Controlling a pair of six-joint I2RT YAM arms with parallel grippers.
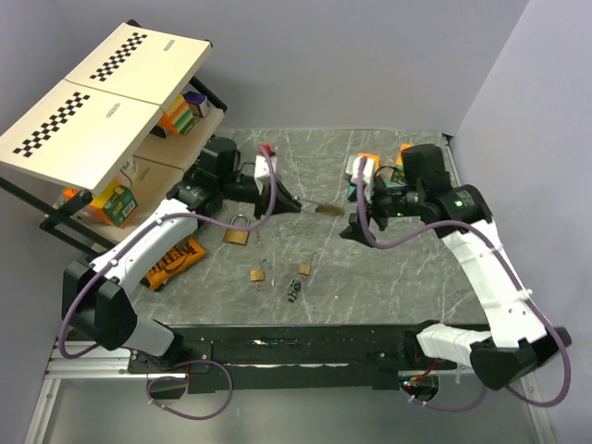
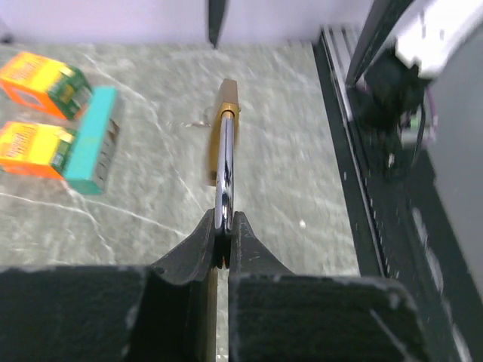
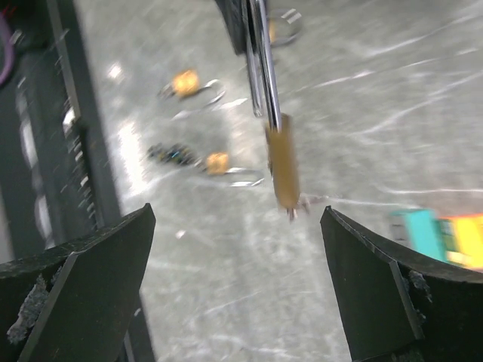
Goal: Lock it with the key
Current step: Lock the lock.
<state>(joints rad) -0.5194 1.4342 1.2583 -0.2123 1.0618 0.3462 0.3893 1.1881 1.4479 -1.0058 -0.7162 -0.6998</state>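
One padlock (image 2: 225,136) sits pinched in my left end effector (image 2: 223,226); my right end effector (image 3: 235,213) gapes wide, key (image 1: 294,292) on the counter (image 1: 416,277) down-left of it

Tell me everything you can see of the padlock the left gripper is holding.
The padlock has a brass-coloured block body and a shiny silver shackle. The left gripper is shut on the shackle, holding it edge-on above the table, body pointing toward the open right gripper, which does not touch it. Something small juts from its far end, too blurred to identify.
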